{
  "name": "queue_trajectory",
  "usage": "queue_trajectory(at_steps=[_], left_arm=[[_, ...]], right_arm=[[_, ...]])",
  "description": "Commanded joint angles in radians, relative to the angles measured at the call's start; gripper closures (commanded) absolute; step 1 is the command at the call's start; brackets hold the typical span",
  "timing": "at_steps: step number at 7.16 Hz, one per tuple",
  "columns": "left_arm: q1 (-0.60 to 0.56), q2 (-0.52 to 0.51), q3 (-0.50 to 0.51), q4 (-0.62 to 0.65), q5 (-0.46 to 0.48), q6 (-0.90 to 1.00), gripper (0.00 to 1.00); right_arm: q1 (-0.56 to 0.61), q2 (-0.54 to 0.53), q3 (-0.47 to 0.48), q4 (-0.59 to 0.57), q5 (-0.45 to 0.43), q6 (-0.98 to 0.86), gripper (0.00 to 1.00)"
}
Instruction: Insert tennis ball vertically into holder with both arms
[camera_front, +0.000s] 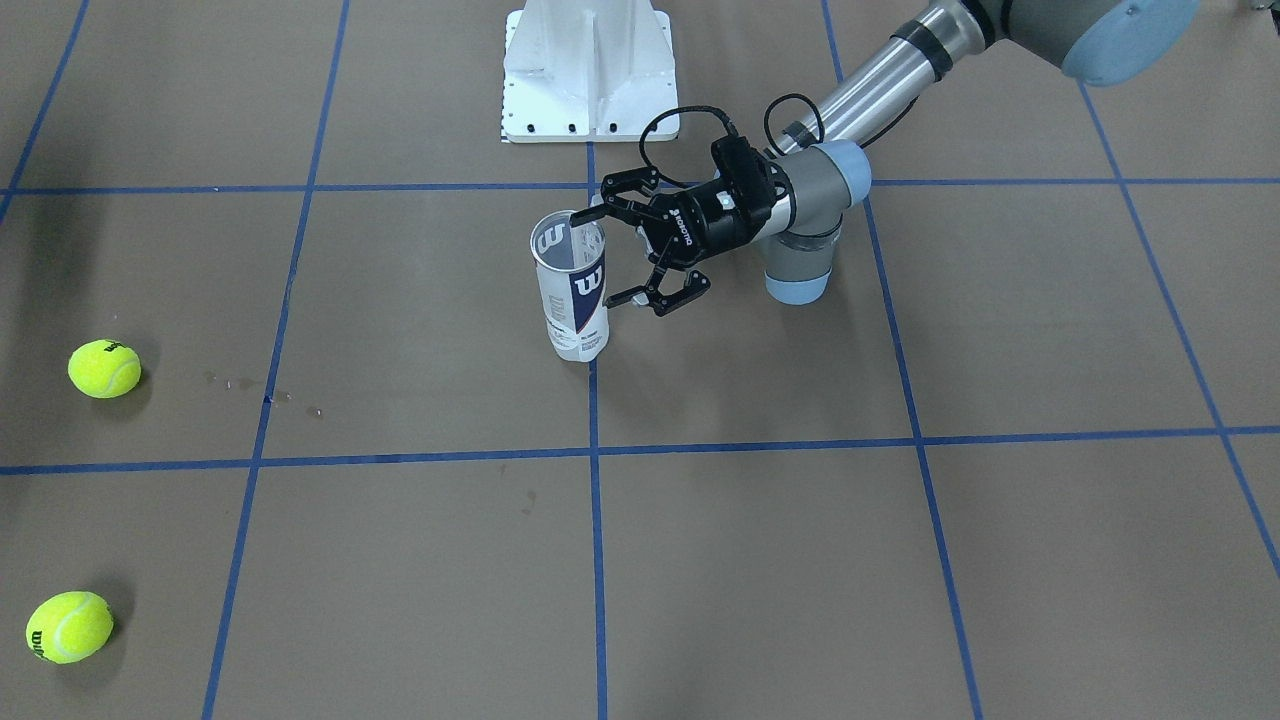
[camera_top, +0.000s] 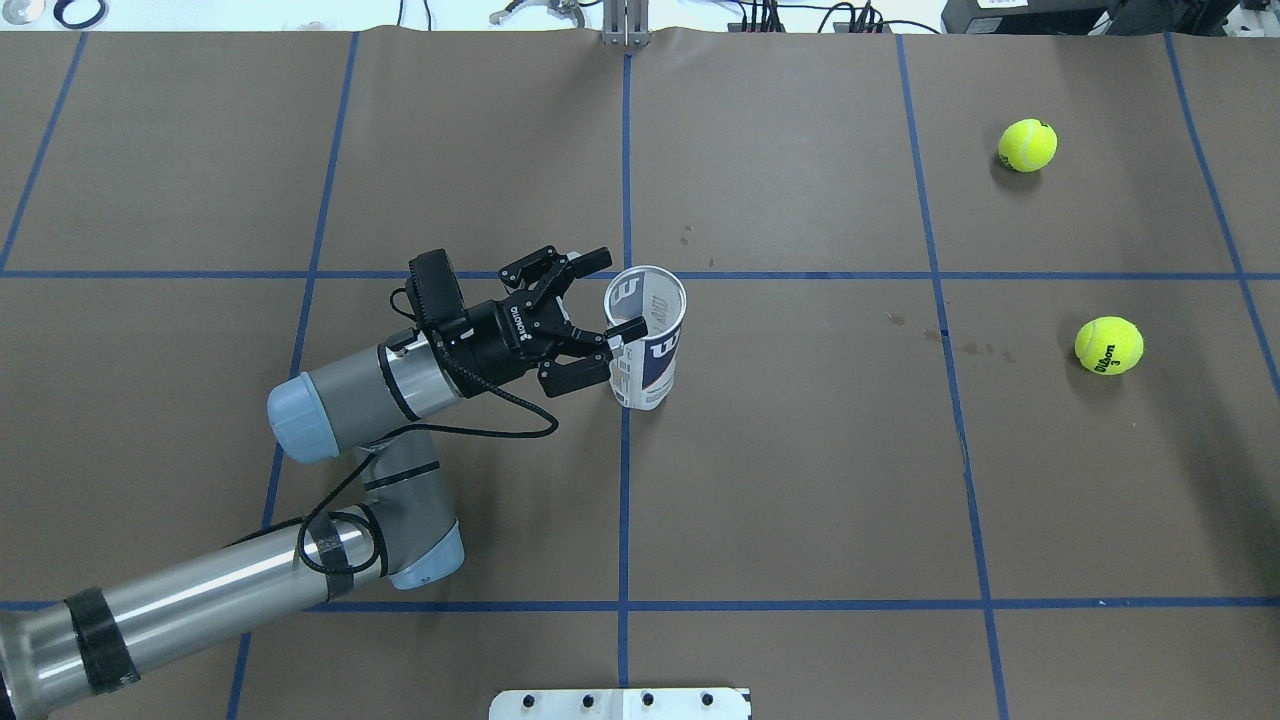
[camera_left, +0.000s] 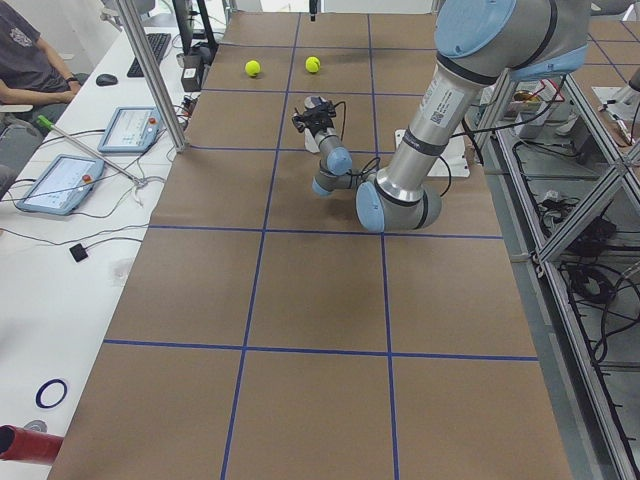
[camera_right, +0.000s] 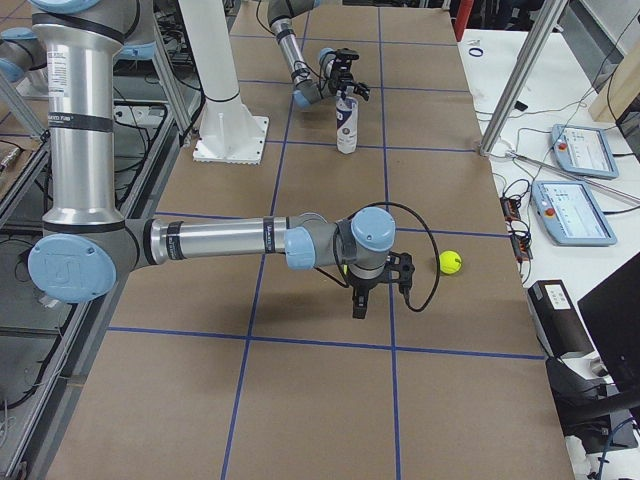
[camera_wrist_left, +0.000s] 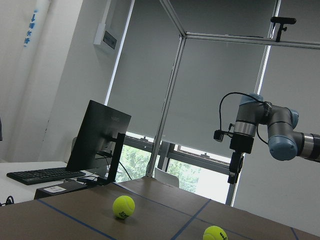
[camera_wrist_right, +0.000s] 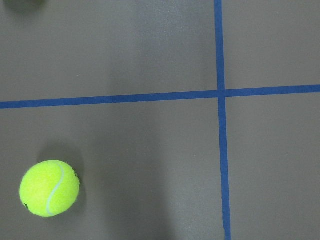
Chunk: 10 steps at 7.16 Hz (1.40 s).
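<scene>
The holder (camera_front: 572, 290) (camera_top: 645, 345), a clear can with a white and navy label, stands upright with its mouth up near the table's middle. My left gripper (camera_front: 612, 254) (camera_top: 616, 293) lies level beside it, open, its fingertips at the can's upper wall; contact is unclear. Two yellow tennis balls (camera_top: 1027, 145) (camera_top: 1108, 345) rest on the table far on my right. My right gripper (camera_right: 358, 303) (camera_wrist_left: 232, 176) points down above the table beside one ball (camera_right: 450, 262); it is open. That ball (camera_wrist_right: 49, 187) shows low left in the right wrist view.
The white base (camera_front: 588, 70) stands behind the holder. Blue tape lines grid the brown table. A person (camera_left: 30, 60) sits at a side bench with tablets (camera_left: 58, 183). Aluminium posts (camera_right: 520, 80) rise at the table's edge.
</scene>
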Motion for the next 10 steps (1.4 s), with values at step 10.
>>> queue_trajectory(at_steps=[10], left_arm=[[-0.006, 0.02, -0.055, 0.075, -0.046, 0.134, 0.0]], right_arm=[[-0.018, -0.01, 0.011, 0.118, -0.003, 0.0, 0.01]])
